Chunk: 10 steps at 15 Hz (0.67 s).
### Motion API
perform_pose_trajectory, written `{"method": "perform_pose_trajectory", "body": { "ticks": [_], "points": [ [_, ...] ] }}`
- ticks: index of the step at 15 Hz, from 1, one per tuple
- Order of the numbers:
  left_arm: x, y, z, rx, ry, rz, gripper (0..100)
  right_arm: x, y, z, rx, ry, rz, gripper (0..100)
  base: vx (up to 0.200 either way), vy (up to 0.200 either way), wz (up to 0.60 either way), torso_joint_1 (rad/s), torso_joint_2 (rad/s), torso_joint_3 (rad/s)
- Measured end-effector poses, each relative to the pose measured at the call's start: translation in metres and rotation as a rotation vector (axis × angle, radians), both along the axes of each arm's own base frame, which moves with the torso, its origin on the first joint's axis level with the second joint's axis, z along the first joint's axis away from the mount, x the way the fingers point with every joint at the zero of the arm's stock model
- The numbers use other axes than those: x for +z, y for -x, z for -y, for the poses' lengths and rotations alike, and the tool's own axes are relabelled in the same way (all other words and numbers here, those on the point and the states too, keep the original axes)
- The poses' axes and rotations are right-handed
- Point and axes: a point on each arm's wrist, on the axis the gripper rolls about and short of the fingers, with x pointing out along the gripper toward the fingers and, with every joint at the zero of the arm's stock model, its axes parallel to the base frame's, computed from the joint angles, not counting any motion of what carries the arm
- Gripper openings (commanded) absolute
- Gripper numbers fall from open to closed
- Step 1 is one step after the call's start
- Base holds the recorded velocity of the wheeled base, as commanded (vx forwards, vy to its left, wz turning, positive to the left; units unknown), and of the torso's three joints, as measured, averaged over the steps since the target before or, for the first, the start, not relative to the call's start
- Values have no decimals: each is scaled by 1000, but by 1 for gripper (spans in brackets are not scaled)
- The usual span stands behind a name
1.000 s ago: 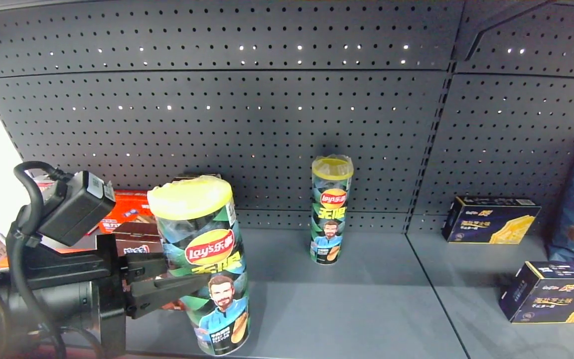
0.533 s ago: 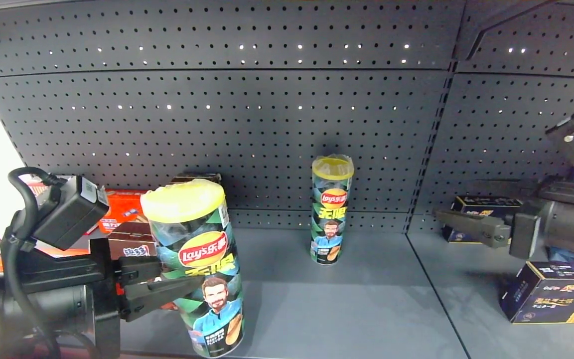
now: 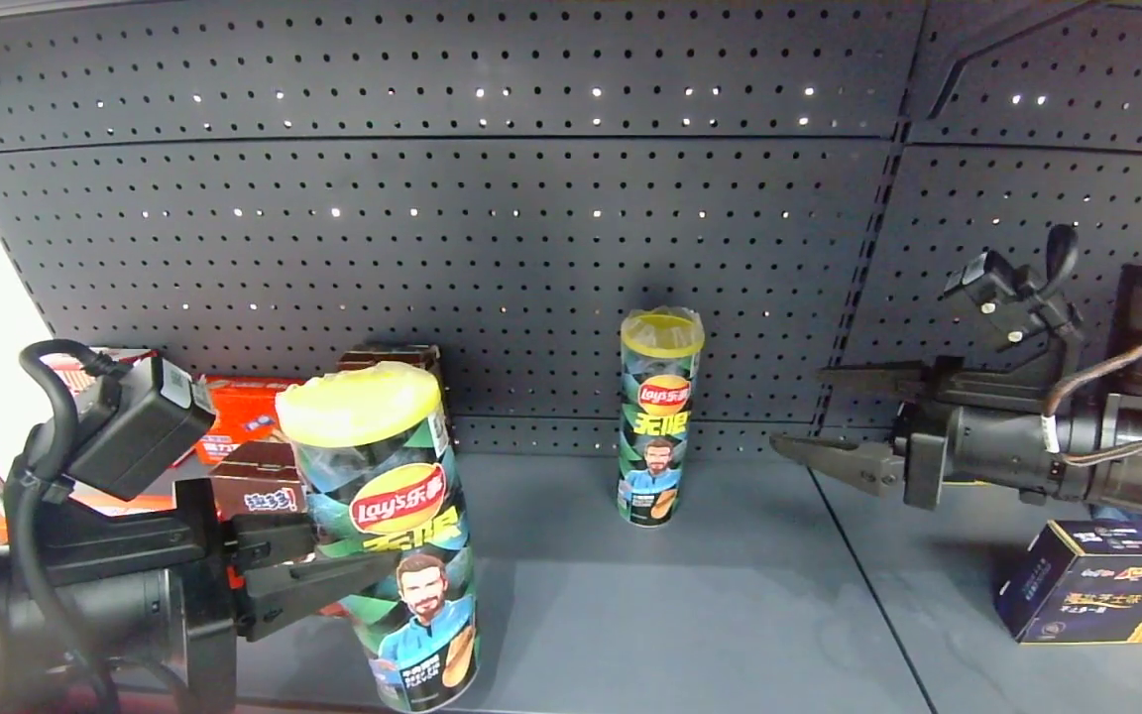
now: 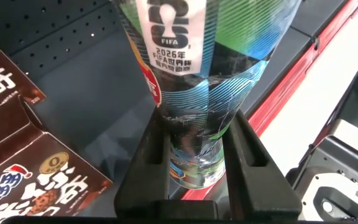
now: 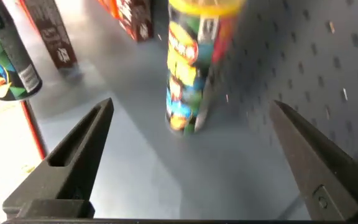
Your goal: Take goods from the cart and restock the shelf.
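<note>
So, partway: at the left, the left gripper [image 3: 363, 555] has its fingers clamped on a chips can [image 3: 393, 496], upright at the shelf's [image 3: 690, 615] front edge and not yet released; a second can [image 3: 660, 416] already stands at the back, centre; the right gripper [image 3: 797, 409] hangs near it, fingers spread, empty. Grey shelf, perforated back panel [image 3: 492, 248], brown boxes [image 3: 254, 476] far left, a dark box [image 3: 1106, 580] far right

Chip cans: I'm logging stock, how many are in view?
2. One chip can is clamped in the left tool at the front edge of the shelf; the other can stands upright mid-shelf near the pegboard. Others may be hidden.
</note>
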Motion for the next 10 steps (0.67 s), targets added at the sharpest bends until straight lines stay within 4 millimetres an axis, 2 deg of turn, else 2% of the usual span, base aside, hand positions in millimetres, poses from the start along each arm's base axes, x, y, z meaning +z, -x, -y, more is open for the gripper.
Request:
{"method": "perform_pose_trajectory", "body": {
  "ticks": [4, 7, 10],
  "points": [
    [-4, 1, -2, 9, -5, -12, 0, -20, -36, -2, 152, -40, 97, 100, 0, 0, 0, 0, 0, 0],
    [-6, 1, -3, 18, -8, -21, 0, -40, -54, -7, 173, -32, 50, 100, 0, 0, 0, 0, 0, 0],
    [-7, 1, -3, 18, -9, -24, 0, -52, -70, -12, 203, -31, 21, 100, 0, 0, 0, 0, 0, 0]
  ]
}}
